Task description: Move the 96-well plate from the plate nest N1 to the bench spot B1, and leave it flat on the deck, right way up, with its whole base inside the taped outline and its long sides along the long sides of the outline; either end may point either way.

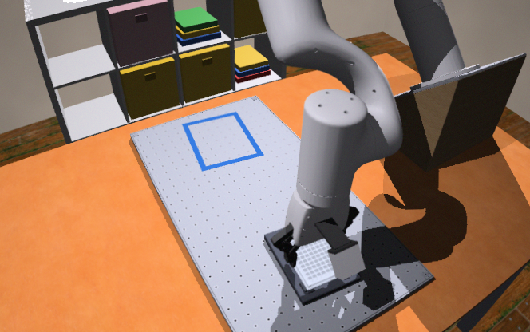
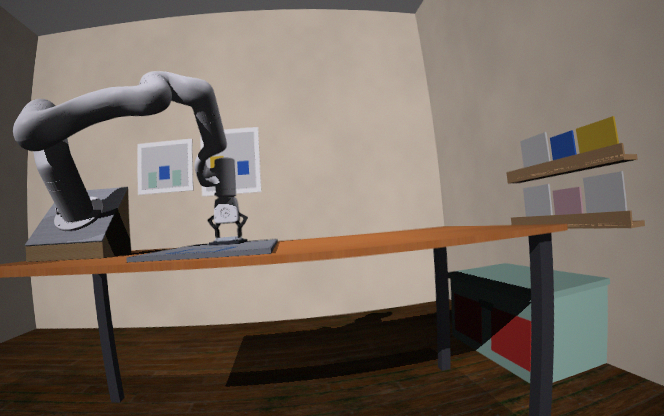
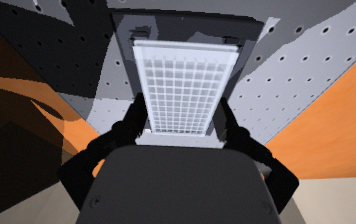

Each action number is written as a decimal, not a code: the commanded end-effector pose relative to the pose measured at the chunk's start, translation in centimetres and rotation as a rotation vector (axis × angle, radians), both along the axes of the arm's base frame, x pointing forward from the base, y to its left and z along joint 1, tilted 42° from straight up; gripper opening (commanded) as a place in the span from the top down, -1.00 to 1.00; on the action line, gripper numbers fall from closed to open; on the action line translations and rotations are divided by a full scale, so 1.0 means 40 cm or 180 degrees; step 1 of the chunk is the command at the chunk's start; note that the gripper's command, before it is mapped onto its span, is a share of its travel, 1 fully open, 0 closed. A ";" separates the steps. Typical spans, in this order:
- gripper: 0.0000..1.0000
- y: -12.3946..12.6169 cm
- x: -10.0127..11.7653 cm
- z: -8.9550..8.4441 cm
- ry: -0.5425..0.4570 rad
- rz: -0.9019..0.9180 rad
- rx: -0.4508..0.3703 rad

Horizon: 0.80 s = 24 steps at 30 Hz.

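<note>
The white 96-well plate [image 1: 315, 264] sits in the dark plate nest N1 [image 1: 313, 271] at the near right of the perforated deck. It also shows in the wrist view [image 3: 182, 87], flat and right way up. My gripper [image 1: 313, 249] stands straight above it, and its two black fingers press on the plate's long sides [image 3: 182, 122], so it is shut on the plate. In the side view the gripper [image 2: 227, 234] is down at the nest. The blue taped outline B1 [image 1: 222, 140] lies at the far end of the deck and holds nothing.
A shelf unit [image 1: 148, 60] with boxes and stacked coloured plates stands behind the deck. The arm's base block [image 1: 459, 108] stands at the right. The orange table [image 1: 80, 223] surrounds the grey deck [image 1: 223, 207].
</note>
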<state>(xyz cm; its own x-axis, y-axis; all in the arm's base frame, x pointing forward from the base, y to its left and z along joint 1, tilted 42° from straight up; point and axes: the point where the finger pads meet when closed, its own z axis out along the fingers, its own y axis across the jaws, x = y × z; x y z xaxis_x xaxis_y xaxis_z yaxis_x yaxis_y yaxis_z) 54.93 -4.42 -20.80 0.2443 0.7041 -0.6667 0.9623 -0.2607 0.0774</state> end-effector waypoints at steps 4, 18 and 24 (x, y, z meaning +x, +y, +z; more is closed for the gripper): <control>1.00 0.002 0.003 0.001 -0.0006 0.0002 0.0002; 1.00 0.014 0.005 0.015 -0.0006 0.0002 0.0002; 1.00 0.020 0.006 0.022 -0.0006 0.0002 0.0002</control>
<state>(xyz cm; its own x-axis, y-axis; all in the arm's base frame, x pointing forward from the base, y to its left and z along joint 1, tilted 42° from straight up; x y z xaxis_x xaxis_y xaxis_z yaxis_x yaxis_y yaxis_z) 55.06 -3.75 -20.05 0.2444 0.7041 -0.6667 0.9623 -0.2606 0.0775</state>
